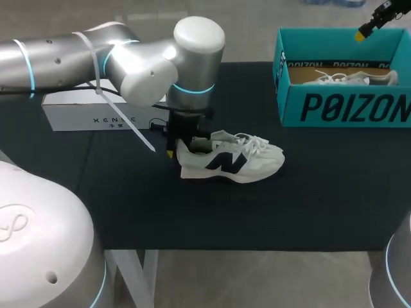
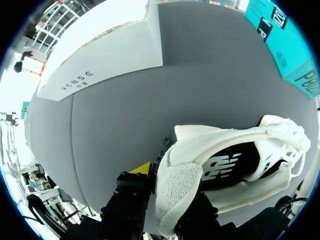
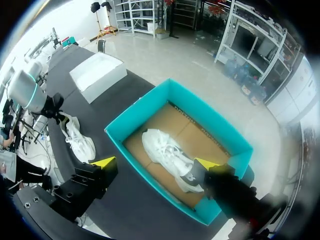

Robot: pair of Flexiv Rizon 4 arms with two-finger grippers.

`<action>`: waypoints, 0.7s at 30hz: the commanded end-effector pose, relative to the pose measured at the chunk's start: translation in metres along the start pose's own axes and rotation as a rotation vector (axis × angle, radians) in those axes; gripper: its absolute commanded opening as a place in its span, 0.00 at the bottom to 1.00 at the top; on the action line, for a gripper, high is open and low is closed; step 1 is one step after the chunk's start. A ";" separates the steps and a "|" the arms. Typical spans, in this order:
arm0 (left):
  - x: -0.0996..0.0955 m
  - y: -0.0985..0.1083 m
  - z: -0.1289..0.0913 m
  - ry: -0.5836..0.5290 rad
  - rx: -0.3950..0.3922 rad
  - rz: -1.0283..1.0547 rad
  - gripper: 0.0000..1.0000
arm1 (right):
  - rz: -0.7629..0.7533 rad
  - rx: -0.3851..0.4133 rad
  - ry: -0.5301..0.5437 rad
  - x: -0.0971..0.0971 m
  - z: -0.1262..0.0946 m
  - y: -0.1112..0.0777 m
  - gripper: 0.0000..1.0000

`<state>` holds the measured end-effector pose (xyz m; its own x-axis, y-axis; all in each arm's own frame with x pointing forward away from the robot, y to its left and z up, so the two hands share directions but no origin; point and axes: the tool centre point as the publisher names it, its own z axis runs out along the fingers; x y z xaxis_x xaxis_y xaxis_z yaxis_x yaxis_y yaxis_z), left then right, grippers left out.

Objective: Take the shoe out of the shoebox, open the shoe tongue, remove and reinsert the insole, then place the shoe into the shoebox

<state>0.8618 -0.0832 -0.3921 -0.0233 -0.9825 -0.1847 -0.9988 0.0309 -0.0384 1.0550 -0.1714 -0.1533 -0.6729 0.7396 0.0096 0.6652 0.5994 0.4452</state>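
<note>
Pin shoe (image 1: 231, 160) to desk (image 1: 192, 212) by the heel (image 2: 177, 187) gripped in left hand (image 2: 170, 189); bring right hand (image 3: 155, 163), open and empty over shoebox (image 1: 340, 106), to the tongue (image 1: 223, 136).

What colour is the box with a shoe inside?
Teal shoebox, with dark lettering; clearest in the head view.
</note>
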 end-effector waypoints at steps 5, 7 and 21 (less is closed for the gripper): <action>0.000 -0.001 0.002 -0.002 -0.009 0.022 0.34 | 0.000 0.001 0.000 0.000 0.000 0.000 1.00; -0.001 -0.001 0.001 0.000 -0.013 0.033 0.77 | 0.000 0.001 0.000 0.000 0.000 0.000 1.00; -0.004 0.006 -0.024 0.055 -0.046 0.076 1.00 | 0.000 0.001 0.000 0.000 0.000 0.000 1.00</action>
<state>0.8564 -0.0887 -0.3765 -0.1011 -0.9852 -0.1384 -0.9949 0.0991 0.0212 1.0550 -0.1714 -0.1532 -0.6729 0.7397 0.0096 0.6652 0.5994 0.4453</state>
